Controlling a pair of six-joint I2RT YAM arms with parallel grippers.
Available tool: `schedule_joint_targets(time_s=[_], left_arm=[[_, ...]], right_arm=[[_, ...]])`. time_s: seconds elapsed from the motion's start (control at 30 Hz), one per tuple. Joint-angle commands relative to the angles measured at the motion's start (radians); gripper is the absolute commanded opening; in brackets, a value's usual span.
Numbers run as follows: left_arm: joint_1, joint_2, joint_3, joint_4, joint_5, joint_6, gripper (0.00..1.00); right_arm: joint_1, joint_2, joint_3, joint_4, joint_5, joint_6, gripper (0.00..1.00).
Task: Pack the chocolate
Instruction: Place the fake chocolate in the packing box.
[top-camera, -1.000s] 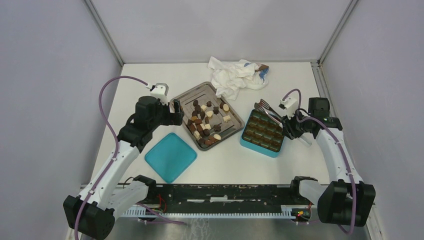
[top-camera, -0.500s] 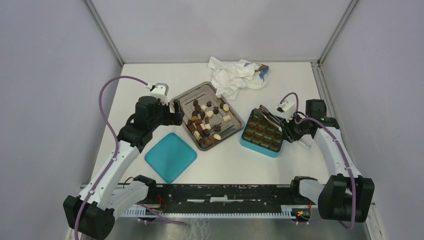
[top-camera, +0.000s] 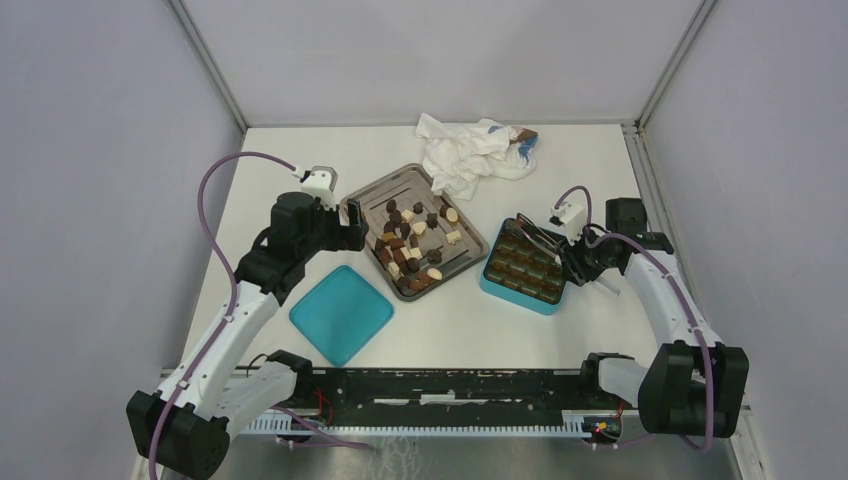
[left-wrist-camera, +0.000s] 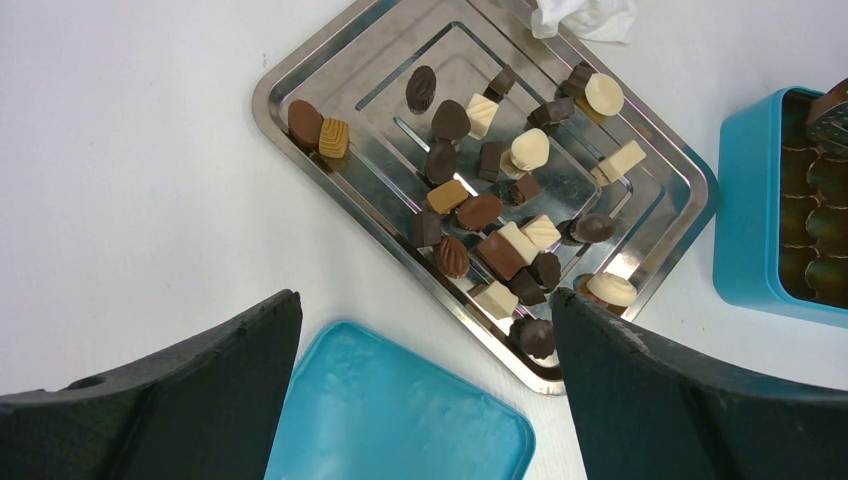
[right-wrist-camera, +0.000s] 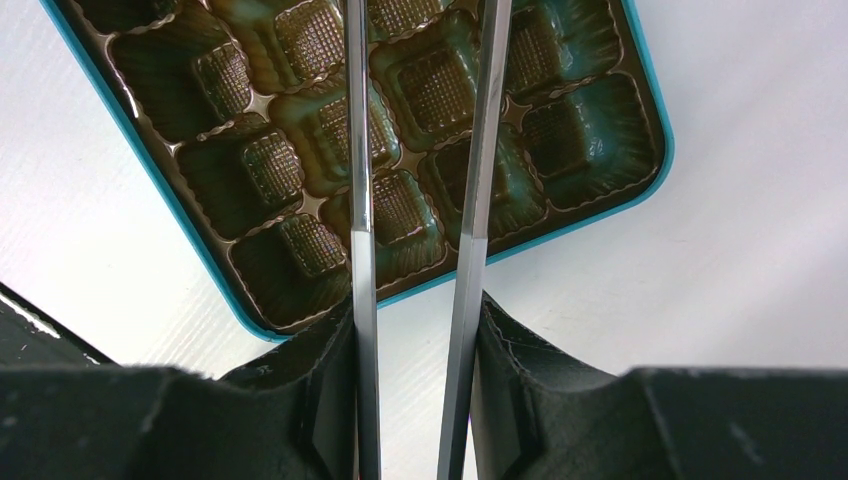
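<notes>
Many small dark, light-brown and cream chocolate (top-camera: 415, 245) pieces lie on a steel tray (top-camera: 372, 192); the left wrist view shows the chocolate (left-wrist-camera: 480, 210) spread over the tray (left-wrist-camera: 300, 70). My left gripper (top-camera: 352, 225) hangs open and empty over the tray's near-left edge, its jaws (left-wrist-camera: 425, 305) wide apart. My right gripper (top-camera: 575, 255) is shut on metal tongs (top-camera: 535, 228). The tongs (right-wrist-camera: 360, 150) reach over the teal box (right-wrist-camera: 610, 190) of moulded brown cells, between my right gripper's fingers (right-wrist-camera: 415, 310). Their tips are cut off in the right wrist view.
The teal lid (top-camera: 341, 312) lies flat near the left arm, just below the tray; it shows as the lid (left-wrist-camera: 400, 420) under my left fingers. The teal box (top-camera: 525, 265) sits right of the tray. A crumpled white cloth (top-camera: 470, 155) lies at the table's far edge.
My right gripper has moved slightly down with the tongs, bringing them lower over the teal box. The left arm has not moved.
</notes>
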Motion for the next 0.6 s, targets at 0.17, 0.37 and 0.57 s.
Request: schedule_joint_targets(time_s=[0.17, 0.37, 0.57], left_arm=[[0.006, -0.018, 0.009, 0.032, 0.012, 0.043, 1.0], [0.005, -0.018, 0.008, 0.031, 0.012, 0.043, 1.0], [0.005, -0.018, 0.007, 0.031, 0.012, 0.043, 1.0]], right_arm=[[0.008, 0.006, 0.007, 0.046, 0.014, 0.01, 0.26], [0.011, 0.013, 0.007, 0.048, 0.014, 0.011, 0.31], [0.014, 0.018, 0.011, 0.048, 0.011, 0.012, 0.37]])
